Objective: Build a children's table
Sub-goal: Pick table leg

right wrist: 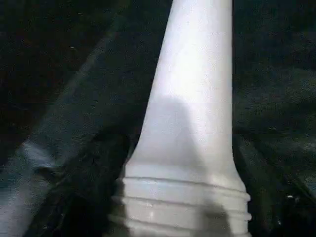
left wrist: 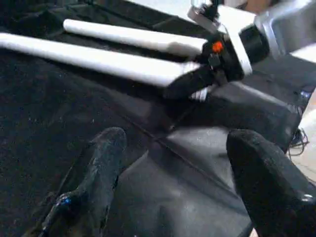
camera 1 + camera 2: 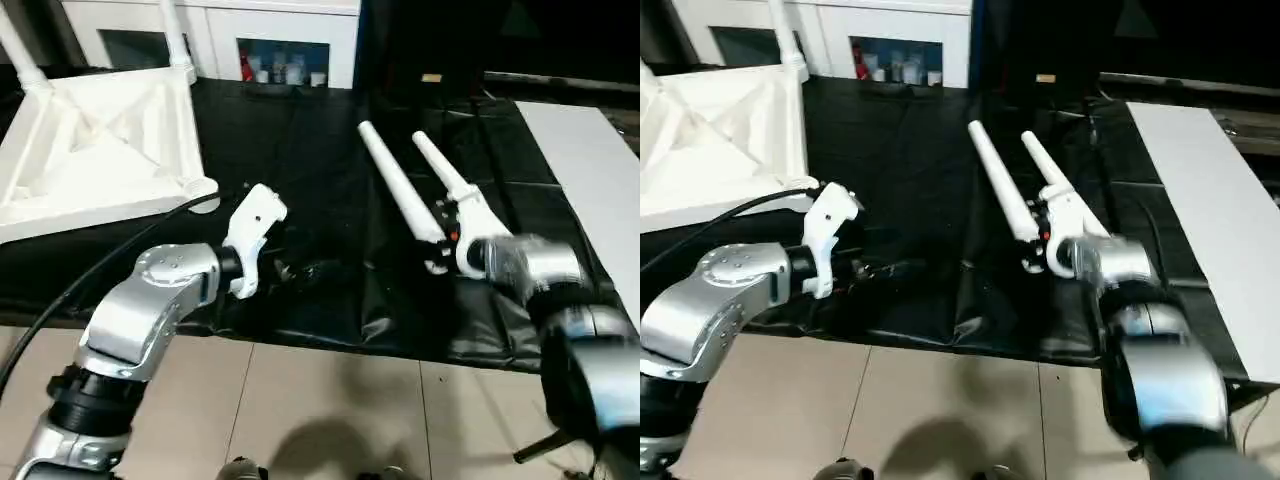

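The children's table lies upside down at the far left as a white ribbed tabletop (image 3: 100, 150). One leg (image 3: 176, 40) stands in a far corner socket and another leg (image 3: 20, 55) in the socket to its left. Two loose white legs lie side by side on the black mat. My right gripper (image 3: 443, 240) is shut on the left loose leg (image 3: 395, 185) near its thick threaded end (image 1: 185, 197); the other loose leg (image 3: 445, 170) lies just beside it. My left gripper (image 2: 177, 163) hovers open and empty over the mat, between the tabletop and the loose legs.
A flat thin white board (image 3: 590, 190) lies at the mat's right side. A white cabinet (image 3: 280, 40) stands at the back. A black cable (image 3: 100, 260) runs over my left arm. Beige floor tiles (image 3: 330, 400) border the wrinkled mat's near edge.
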Robot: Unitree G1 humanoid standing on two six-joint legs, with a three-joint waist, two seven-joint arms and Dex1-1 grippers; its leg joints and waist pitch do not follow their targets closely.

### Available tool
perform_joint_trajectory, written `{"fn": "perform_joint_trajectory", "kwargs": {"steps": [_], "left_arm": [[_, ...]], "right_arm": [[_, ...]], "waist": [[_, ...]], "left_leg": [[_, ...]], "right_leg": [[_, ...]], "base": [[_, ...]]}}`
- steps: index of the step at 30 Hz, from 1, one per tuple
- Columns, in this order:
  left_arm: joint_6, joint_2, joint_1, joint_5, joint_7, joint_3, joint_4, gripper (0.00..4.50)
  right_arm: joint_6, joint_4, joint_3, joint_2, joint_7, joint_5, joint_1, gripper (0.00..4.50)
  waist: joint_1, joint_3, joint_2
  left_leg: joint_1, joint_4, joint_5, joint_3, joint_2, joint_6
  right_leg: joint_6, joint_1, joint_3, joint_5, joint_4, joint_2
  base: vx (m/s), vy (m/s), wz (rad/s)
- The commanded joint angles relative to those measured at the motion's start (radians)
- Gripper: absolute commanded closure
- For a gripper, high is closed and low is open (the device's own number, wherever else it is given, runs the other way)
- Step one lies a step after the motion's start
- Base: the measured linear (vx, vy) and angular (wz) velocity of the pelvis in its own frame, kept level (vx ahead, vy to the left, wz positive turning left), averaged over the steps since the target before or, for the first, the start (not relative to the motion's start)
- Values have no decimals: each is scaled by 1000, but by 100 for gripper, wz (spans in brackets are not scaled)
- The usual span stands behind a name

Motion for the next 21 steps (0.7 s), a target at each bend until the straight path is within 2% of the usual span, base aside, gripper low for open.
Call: {"fn": "perform_joint_trajectory", "kwargs": {"steps": [1, 3, 4, 5, 6, 7, 8, 9, 10, 11, 12, 13, 14, 15, 16, 17, 18, 21], "left_arm": [[-7, -29, -38, -18, 46, 39, -5, 83], [12, -90, -72, -51, 101, 90, 22, 83], [15, -93, -74, -54, 104, 93, 23, 54], [82, -167, -118, -116, 177, 165, 51, 54], [117, -206, -141, -149, 218, 203, 65, 47], [135, -235, -157, -177, 241, 228, 78, 41], [158, -283, -180, -221, 288, 273, 103, 27], [177, -339, -206, -269, 349, 327, 137, 11], [177, -339, -206, -269, 349, 327, 137, 3], [187, -361, -217, -281, 378, 351, 153, 3], [203, -386, -230, -296, 415, 382, 177, 3], [217, -412, -244, -310, 456, 416, 201, 0], [219, -422, -253, -322, 474, 433, 215, 0], [224, -435, -265, -339, 499, 456, 233, 2], [226, -442, -273, -345, 513, 472, 241, 2], [227, -447, -279, -349, 521, 481, 246, 1], [223, -451, -294, -358, 535, 500, 264, 0], [232, -463, -332, -417, 564, 546, 289, 0]], "right_arm": [[-1, -133, -46, 3, 39, 73, 30, 173], [19, -264, -75, 17, 86, 140, 91, 173], [21, -270, -77, 18, 88, 144, 94, 173], [66, -407, -113, 40, 127, 224, 158, 173], [94, -482, -125, 50, 148, 270, 194, 174], [115, -540, -131, 59, 160, 302, 224, 174], [137, -617, -136, 73, 178, 350, 264, 174], [166, -712, -142, 92, 189, 410, 314, 175], [166, -712, -142, 92, 189, 410, 314, 175], [177, -753, -143, 101, 188, 433, 334, 175], [195, -813, -144, 113, 184, 469, 363, 175], [219, -884, -143, 130, 176, 509, 397, 175], [225, -911, -140, 136, 176, 523, 410, 175], [234, -948, -135, 145, 175, 541, 427, 175], [242, -969, -134, 151, 173, 550, 437, 175], [247, -982, -134, 154, 172, 555, 442, 175], [260, -1013, -129, 164, 172, 570, 455, 175], [292, -1086, -104, 169, 161, 592, 489, 175]], "waist": [[2, -91, -5], [7, -94, -6], [7, -94, -6], [0, -89, -8], [6, -86, -7], [8, -86, -9], [5, -85, -12], [14, -85, -10], [15, -85, -11], [14, -88, -10], [15, -89, -5], [17, -90, -6], [17, -90, -4], [18, -91, -2], [16, -91, -3], [18, -93, 3], [16, -88, 3], [20, -88, 9]], "left_leg": [[2, -50, -64, 9, 13, 67], [6, -51, -66, 8, 16, 73], [6, -51, -66, 8, 16, 73], [1, -54, -81, 8, 13, 73], [8, -51, -101, 11, 12, 70], [10, -54, -119, 8, 13, 74], [3, -55, -111, 9, 8, 73], [12, -53, -112, 12, 9, 78], [10, -53, -107, 11, 8, 82], [-1, -57, -95, 5, 8, 80], [0, -56, -86, 6, 7, 80], [10, -54, -93, 7, 10, 83], [5, -57, -94, 3, 10, 84], [7, -59, -101, 2, 11, 84], [5, -59, -99, 2, 11, 83], [8, -58, -98, 1, 11, 81], [11, -61, -122, 1, 14, 80], [18, -68, -159, -4, 18, 66]], "right_leg": [[-169, 84, 61, -109, -86, -71], [-168, 85, 60, -97, -87, -73], [-168, 85, 60, -97, -87, -73], [-169, 85, 57, -129, -91, -70], [-151, 85, 58, -170, -100, -71], [-139, 81, 53, -235, -108, -75], [-126, 88, 53, -254, -109, -73], [-102, 78, 54, -288, -120, -72], [-99, 80, 52, -290, -120, -71], [-91, 86, 48, -297, -116, -74], [-81, 84, 48, -294, -120, -71], [-81, 77, 50, -281, -123, -71], [-85, 81, 47, -277, -122, -72], [-77, 80, 45, -294, -126, -73], [-74, 80, 46, -291, -127, -72], [-79, 79, 46, -280, -126, -73], [-84, 72, 46, -291, -132, -72], [-84, 75, 42, -316, -137, -77]], "base": [[0, 0, 0], [0, 0, 0], [0, 0, 0], [0, 0, 0], [0, 0, 0], [0, 0, 0], [0, 0, 0], [0, 0, 0], [0, 0, 0], [0, 0, 0], [0, 0, 0], [0, 0, 0], [0, 0, 0], [0, 0, 0], [0, 0, 0], [0, 0, 0], [0, 0, 0], [0, 0, 0]]}}
